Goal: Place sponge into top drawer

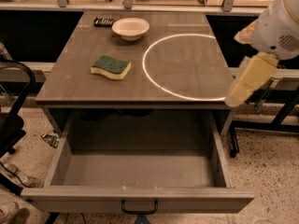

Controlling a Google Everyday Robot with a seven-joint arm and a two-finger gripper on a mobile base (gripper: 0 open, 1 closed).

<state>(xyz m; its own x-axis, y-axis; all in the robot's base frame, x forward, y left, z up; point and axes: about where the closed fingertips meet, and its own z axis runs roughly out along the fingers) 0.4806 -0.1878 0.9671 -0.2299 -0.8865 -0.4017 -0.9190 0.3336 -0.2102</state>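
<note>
The sponge (110, 66), pale yellow foam with a dark green top, lies flat on the left half of the grey table (187, 85). The top drawer (140, 171) is pulled fully open below the table's front edge and nothing lies in it; its dark handle (139, 208) is centred on the front panel. My gripper (233, 99) is at the tip of the cream-coloured arm end that hangs over the table's right front corner. It is far to the right of the sponge, above the drawer's right side, and holds nothing that I can see.
A white bowl (131, 28) and a small dark device (103, 21) sit at the back of the table. A bright ring of light (184, 66) marks the right half. A black chair (11, 120) stands at the left and a black frame (275, 125) at the right.
</note>
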